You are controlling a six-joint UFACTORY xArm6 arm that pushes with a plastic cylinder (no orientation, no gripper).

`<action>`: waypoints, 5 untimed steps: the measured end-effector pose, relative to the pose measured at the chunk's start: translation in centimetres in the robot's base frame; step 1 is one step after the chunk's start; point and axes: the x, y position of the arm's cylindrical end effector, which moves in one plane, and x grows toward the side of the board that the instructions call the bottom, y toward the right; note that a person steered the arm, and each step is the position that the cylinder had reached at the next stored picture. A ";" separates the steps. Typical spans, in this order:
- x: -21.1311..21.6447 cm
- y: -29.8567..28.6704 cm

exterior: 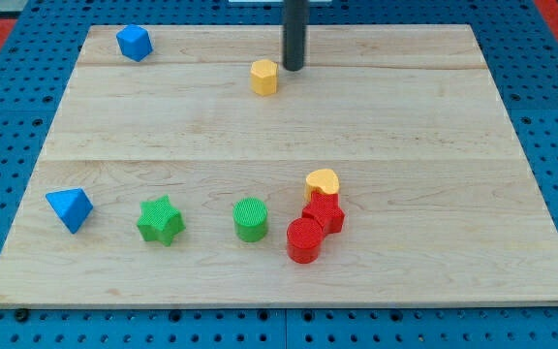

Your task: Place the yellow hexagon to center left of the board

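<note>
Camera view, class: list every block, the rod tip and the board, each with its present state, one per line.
Yellow hexagon: top centre, beside my tip.
My tip: just right of the hexagon.
Blue cube: top left, alone.
Blue triangle: bottom left, alone.
Green star: standing free.
Green cylinder: standing free.
Yellow heart, red star, red cylinder: clustered together.
Board: flat.

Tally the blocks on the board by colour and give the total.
Yellow: 2, the yellow hexagon and yellow heart
Blue: 2, and
Green: 2, star and cylinder
Red: 2, and
Total: 8
</note>
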 end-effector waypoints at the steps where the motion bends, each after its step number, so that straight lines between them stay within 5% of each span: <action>1: 0.8 -7.9; 3: 5.9 -4.6; 5: 2.4 -1.6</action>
